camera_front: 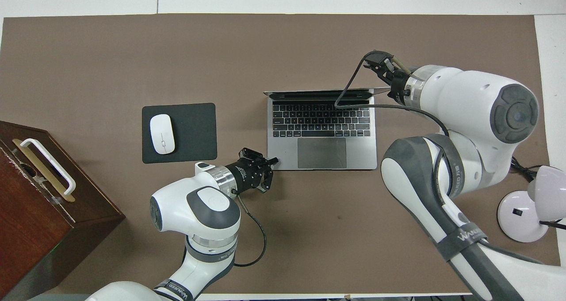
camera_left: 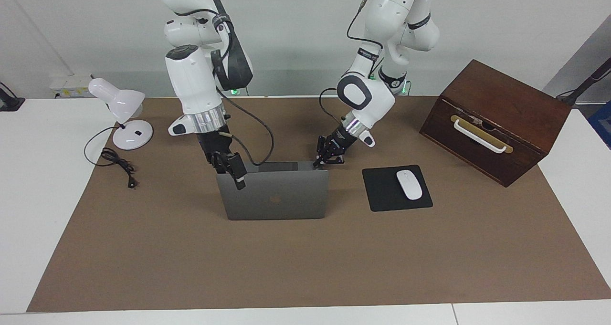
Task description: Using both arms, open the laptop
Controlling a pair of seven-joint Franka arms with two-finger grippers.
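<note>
The silver-grey laptop (camera_left: 274,198) stands open on the brown mat, its lid nearly upright with the apple logo on the outer face. The keyboard and trackpad show in the overhead view (camera_front: 322,128). My right gripper (camera_left: 235,171) is at the lid's top edge, at the corner toward the right arm's end, and is open and clear of the lid's outer face; it also shows in the overhead view (camera_front: 379,63). My left gripper (camera_left: 327,160) is low at the base's corner nearest the robots, toward the left arm's end, and shows in the overhead view (camera_front: 269,165) touching that corner.
A black mouse pad (camera_left: 382,191) with a white mouse (camera_left: 409,184) lies beside the laptop toward the left arm's end. A brown wooden box (camera_left: 501,105) with a white handle stands past it. A white desk lamp (camera_left: 121,105) and its cable (camera_left: 117,162) sit at the right arm's end.
</note>
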